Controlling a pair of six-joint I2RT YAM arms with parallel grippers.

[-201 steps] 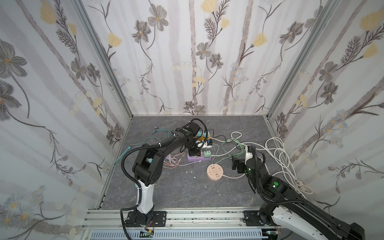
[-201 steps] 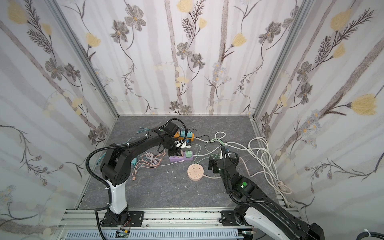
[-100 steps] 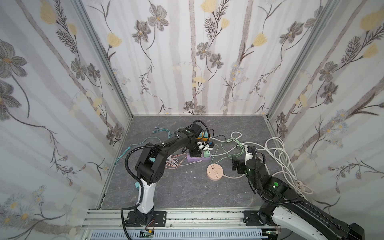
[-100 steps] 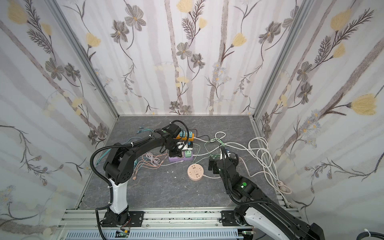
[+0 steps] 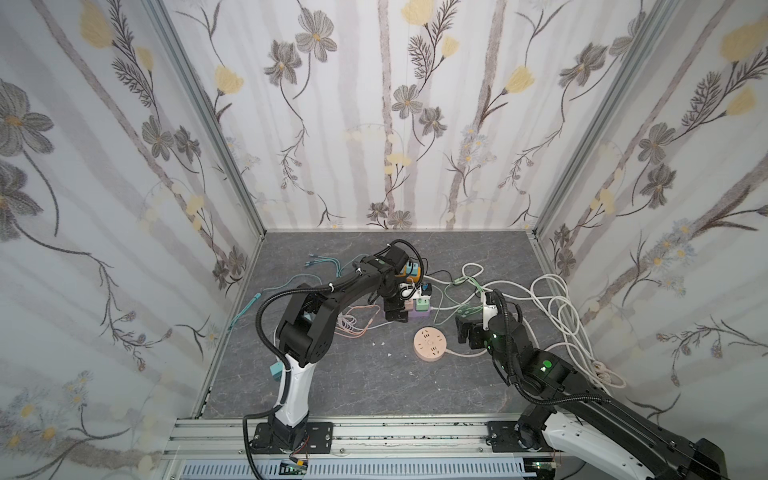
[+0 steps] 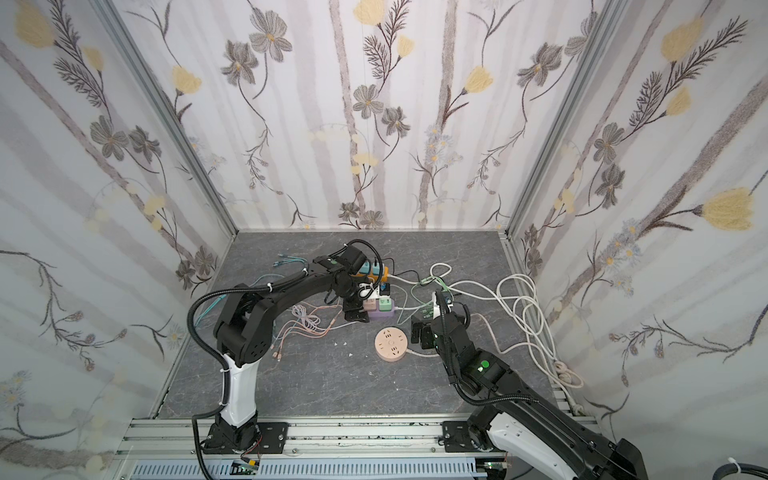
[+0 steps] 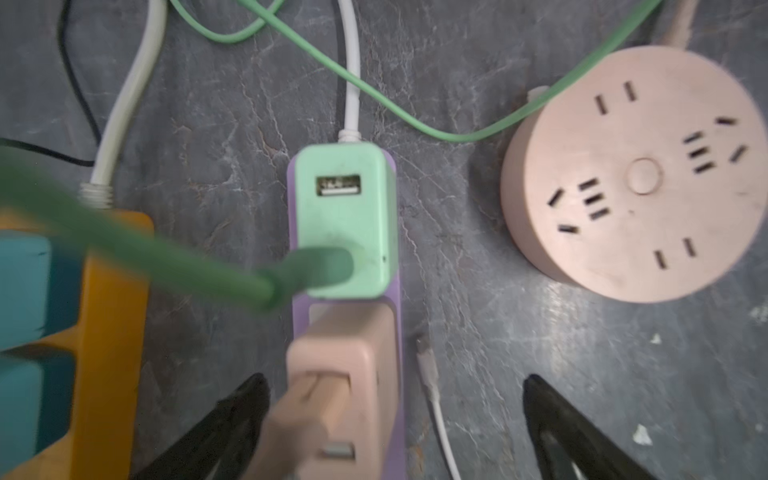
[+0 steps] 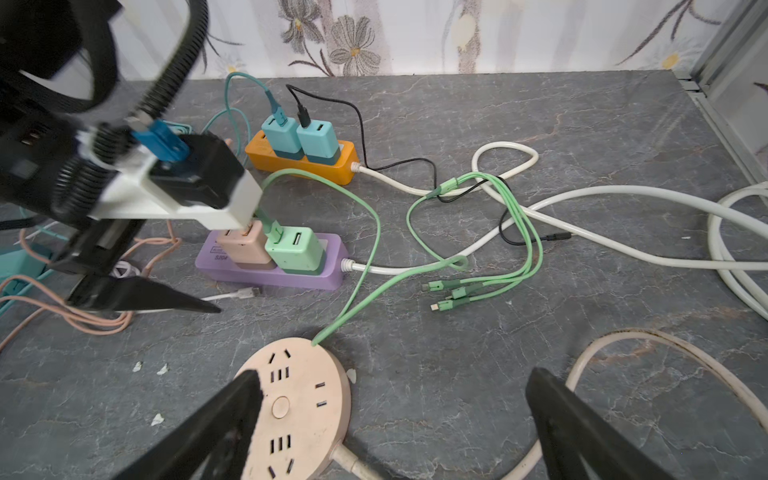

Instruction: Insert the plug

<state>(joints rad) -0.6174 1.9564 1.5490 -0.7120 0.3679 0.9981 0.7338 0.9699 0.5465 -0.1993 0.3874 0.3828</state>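
Observation:
A purple power strip [image 7: 397, 316] lies mid-table and carries a green charger [image 7: 345, 220] and a pink charger [image 7: 353, 374]. A pink plug [image 7: 303, 399] sits in the pink charger's port, blurred in the left wrist view. My left gripper [image 7: 395, 380] hangs just above the pink charger, open, its fingers standing well off on both sides and touching nothing. In both top views it is at the strip's left end [image 5: 395, 309] [image 6: 356, 309]. My right gripper [image 8: 392, 374] is open and empty over the table beside the round pink socket [image 8: 291, 407].
An orange strip [image 8: 303, 162] with two blue chargers lies behind the purple one. Green cables [image 8: 498, 232] and thick white cables [image 5: 557, 307] sprawl to the right. Pink cable loops [image 5: 353, 322] lie to the left. A loose white connector [image 7: 428, 365] rests beside the purple strip.
My left gripper has opened and let go of the pink plug, which stays in the pink charger. The right arm has moved slightly to the left.

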